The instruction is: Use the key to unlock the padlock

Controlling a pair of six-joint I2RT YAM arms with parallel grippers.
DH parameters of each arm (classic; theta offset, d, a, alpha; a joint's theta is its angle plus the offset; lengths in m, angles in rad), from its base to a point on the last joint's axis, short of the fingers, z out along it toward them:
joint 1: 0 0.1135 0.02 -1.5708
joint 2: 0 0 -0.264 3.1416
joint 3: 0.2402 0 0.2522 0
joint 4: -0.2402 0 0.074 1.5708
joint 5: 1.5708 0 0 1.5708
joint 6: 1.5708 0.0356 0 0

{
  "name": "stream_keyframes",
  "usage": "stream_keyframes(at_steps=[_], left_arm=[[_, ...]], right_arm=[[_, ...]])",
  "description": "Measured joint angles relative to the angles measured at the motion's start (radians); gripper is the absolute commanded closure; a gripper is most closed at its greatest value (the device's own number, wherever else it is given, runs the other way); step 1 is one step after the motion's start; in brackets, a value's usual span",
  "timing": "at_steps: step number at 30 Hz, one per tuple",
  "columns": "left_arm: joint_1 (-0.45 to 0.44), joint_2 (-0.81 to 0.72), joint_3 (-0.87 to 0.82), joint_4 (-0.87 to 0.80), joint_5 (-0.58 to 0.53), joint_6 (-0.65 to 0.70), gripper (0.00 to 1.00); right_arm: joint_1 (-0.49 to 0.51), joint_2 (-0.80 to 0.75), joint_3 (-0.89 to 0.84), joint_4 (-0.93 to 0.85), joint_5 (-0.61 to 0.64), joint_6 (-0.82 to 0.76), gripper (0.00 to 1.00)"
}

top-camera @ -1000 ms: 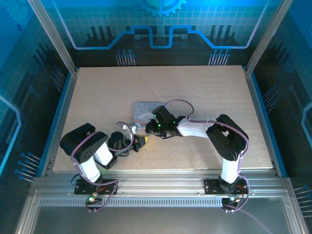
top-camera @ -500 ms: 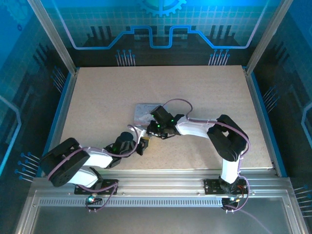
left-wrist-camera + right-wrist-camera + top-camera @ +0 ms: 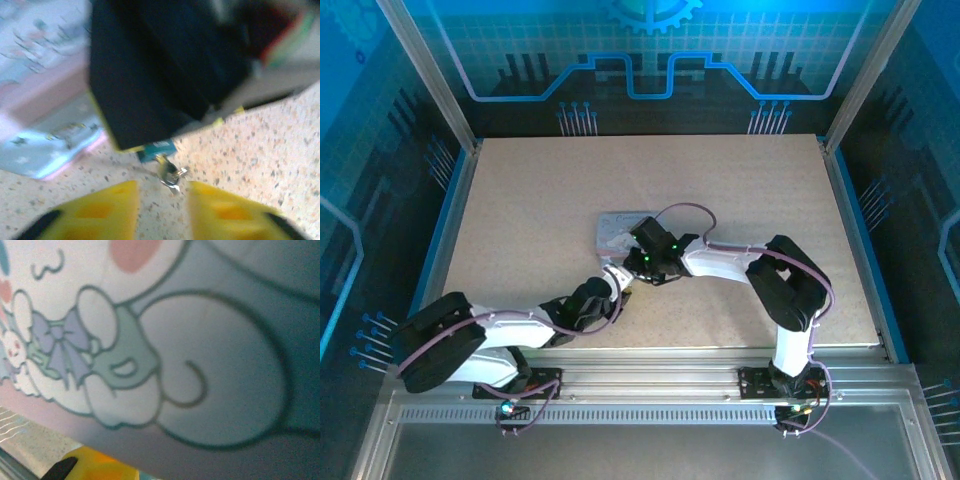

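Observation:
The tiny blue padlock (image 3: 156, 148) peeks out under the black, yellow-edged fingers (image 3: 150, 75) of my right gripper (image 3: 632, 265), which is shut on it just above the table. The key (image 3: 171, 176), a small silvery sliver, sticks out of the padlock's near end toward my left gripper (image 3: 162, 192). That gripper's yellow fingers (image 3: 100, 212) stand open on either side of the key's tip without touching it. In the top view the left gripper (image 3: 618, 292) sits right in front of the right one.
The silver-grey cartoon-print tin (image 3: 617, 228) lies directly behind both grippers; its lid (image 3: 190, 365) is close under the right wrist camera, and its corner (image 3: 45, 125) is to the left of the padlock. The speckled table (image 3: 520, 200) is bordered by metal rails.
The left arm has stretched forward and flattened toward the right gripper, and its jaws have come apart. The right arm has stayed in place.

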Motion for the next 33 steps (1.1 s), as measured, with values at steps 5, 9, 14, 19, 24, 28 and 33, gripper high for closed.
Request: stream_keyframes(at_steps=[5,9,14,19,24,28,33], left_arm=[[0.043,-0.158,-0.039,0.001,0.056,-0.076,0.49],[0.172,-0.289,-0.082,-0.029,0.196,-0.18,0.48],[0.279,-0.326,-0.092,-0.056,0.371,-0.291,0.52],[0.285,-0.219,-0.093,-0.01,0.461,-0.344,0.57],[0.285,-0.06,-0.098,0.121,0.501,-0.371,0.58],[0.285,0.04,-0.098,0.245,0.513,-0.395,0.63],[0.285,0.116,-0.097,0.352,0.52,-0.414,0.68]], right_arm=[[-0.006,-0.008,-0.018,0.022,-0.002,-0.001,1.0],[-0.011,-0.017,-0.037,0.049,-0.009,0.0,1.0],[-0.018,-0.024,-0.062,0.097,-0.014,0.0,1.0],[-0.021,-0.031,-0.077,0.121,-0.028,0.004,1.0],[-0.024,-0.036,-0.079,0.119,-0.036,0.013,1.0],[-0.024,-0.039,-0.079,0.113,-0.037,0.021,1.0],[-0.024,-0.04,-0.079,0.112,-0.039,0.026,1.0]])
